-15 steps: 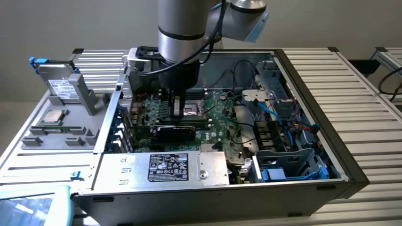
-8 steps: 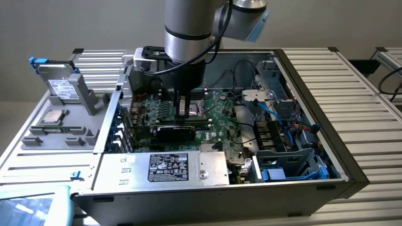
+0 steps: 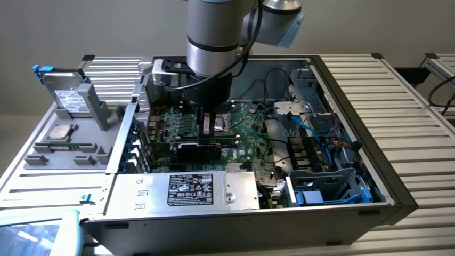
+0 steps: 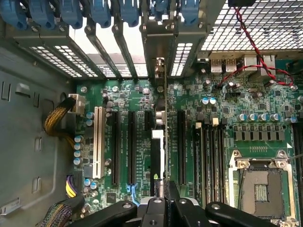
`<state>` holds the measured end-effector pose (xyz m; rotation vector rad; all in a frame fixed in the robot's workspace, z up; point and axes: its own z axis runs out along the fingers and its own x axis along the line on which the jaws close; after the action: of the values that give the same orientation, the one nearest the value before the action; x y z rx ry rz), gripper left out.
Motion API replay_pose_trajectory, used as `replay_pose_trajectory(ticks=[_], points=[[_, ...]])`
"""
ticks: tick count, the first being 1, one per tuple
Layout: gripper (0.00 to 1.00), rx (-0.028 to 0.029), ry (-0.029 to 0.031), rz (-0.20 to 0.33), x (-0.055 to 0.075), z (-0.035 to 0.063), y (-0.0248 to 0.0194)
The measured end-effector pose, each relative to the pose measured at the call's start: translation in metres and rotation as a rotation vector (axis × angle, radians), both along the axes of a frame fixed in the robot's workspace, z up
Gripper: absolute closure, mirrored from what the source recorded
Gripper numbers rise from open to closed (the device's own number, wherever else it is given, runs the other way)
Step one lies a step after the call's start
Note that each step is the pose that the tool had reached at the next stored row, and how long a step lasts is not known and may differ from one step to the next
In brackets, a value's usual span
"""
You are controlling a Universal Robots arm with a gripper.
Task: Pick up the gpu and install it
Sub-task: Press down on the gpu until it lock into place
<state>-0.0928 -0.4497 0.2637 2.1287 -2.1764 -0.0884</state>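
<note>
Wrist view looking straight down the gpu, standing edge-on, clamped in the closed gripper, long axis running along the black expansion slots of the motherboard, bracket end nearing the rear slot covers.

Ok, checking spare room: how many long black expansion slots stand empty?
3: two slots between the white slot and the gpu, one on the gpu's other side. The gripper may hide more.

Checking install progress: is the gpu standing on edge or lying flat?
On edge: the gpu stands upright over a motherboard slot, gripper shut on its top edge.
</note>
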Motion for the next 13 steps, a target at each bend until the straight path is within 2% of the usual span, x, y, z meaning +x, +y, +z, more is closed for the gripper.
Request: replay_pose_trajectory(ticks=[4,6,9,13], points=[[0.88,-0.0008,0.0005,0.000,0.000,-0.0037,0.0000],[0.88,0.0028,0.0001,-0.001,0.000,0.0012,0.0006],[0.88,0.0015,0.0040,-0.001,0.000,0.0112,0.0005],[0.88,0.0014,0.0060,-0.001,0.000,0.0172,0.0005]])
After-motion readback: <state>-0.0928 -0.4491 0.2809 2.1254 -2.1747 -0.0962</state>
